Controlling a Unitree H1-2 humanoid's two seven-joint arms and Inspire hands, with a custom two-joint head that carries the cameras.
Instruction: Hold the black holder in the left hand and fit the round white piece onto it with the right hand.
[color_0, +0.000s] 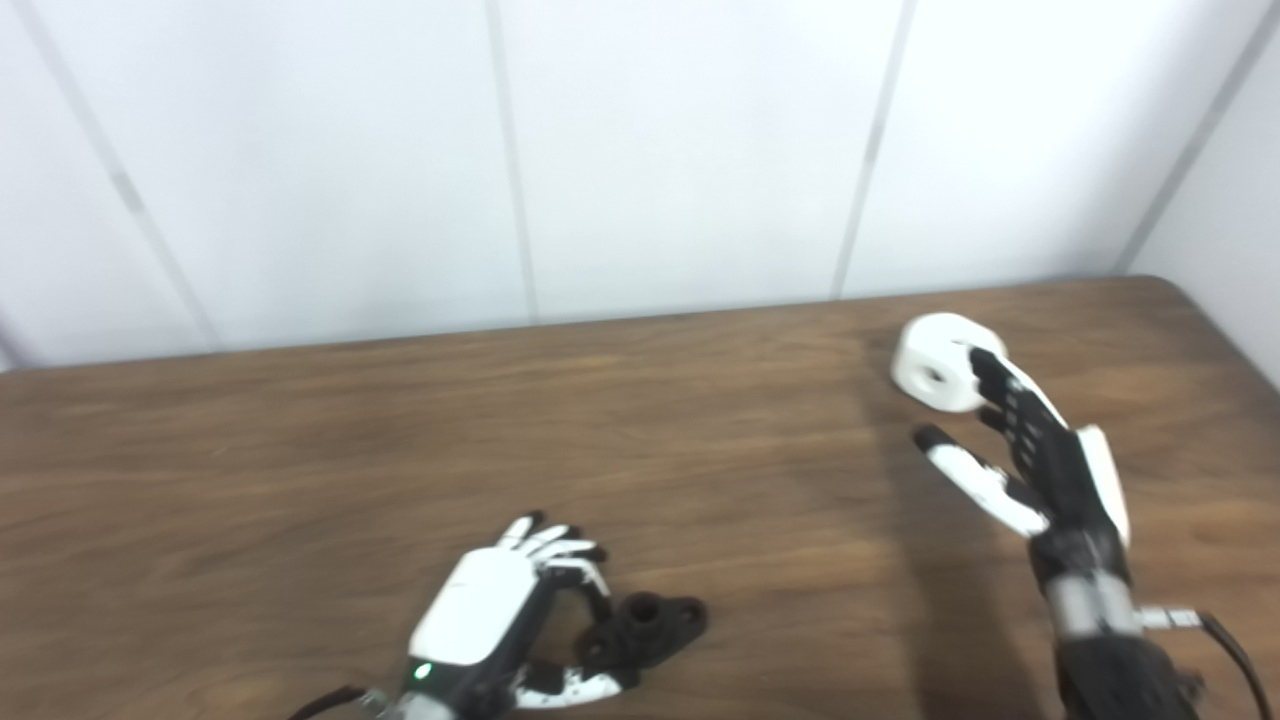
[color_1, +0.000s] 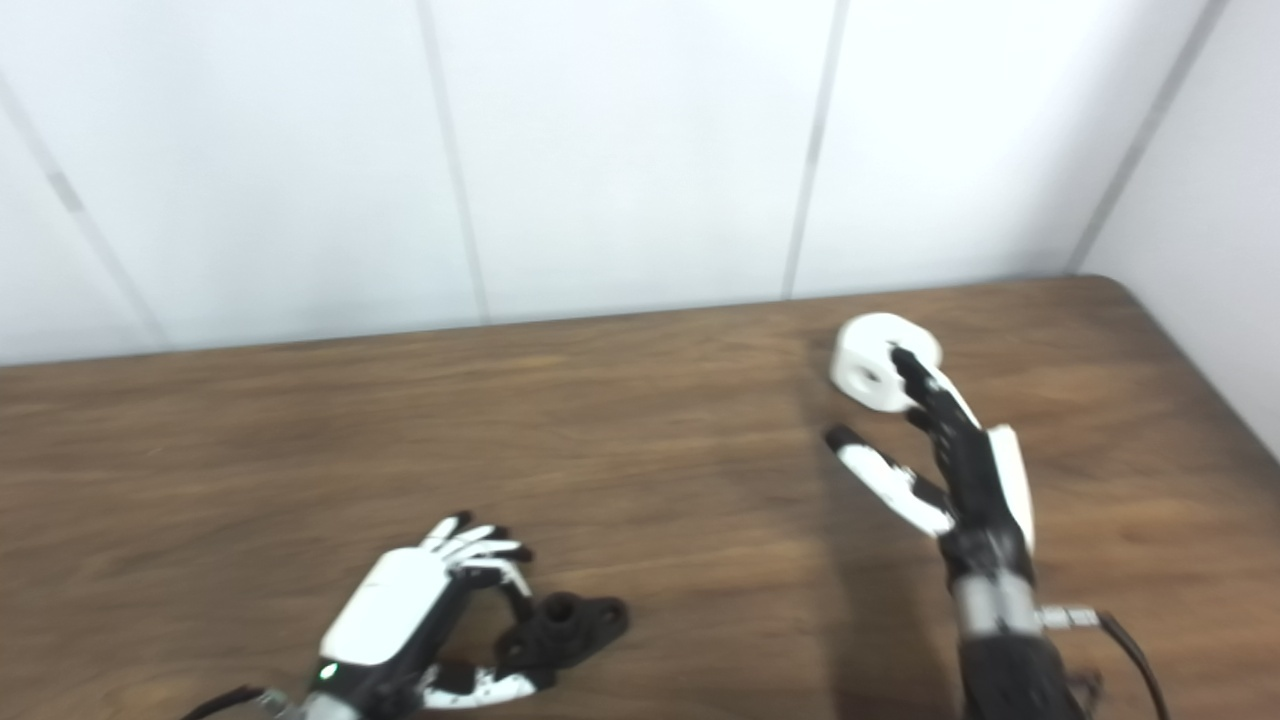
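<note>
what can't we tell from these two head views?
- Left hand on the black holder: fingers curl around it, but firm contact is hidden by the hand and blur.
- Right hand: whether its fingers touch the white piece is unclear.
- Both forearms cut off by bottom edge.

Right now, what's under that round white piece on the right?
Only the brown wooden table. The round white piece rests there; the right hand covers its near-right edge, so that bit is hidden.

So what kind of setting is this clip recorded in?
Probably a lab or test workstation: a plain wooden table set against bare white wall panels, holding only a black holder and a round white piece.
</note>
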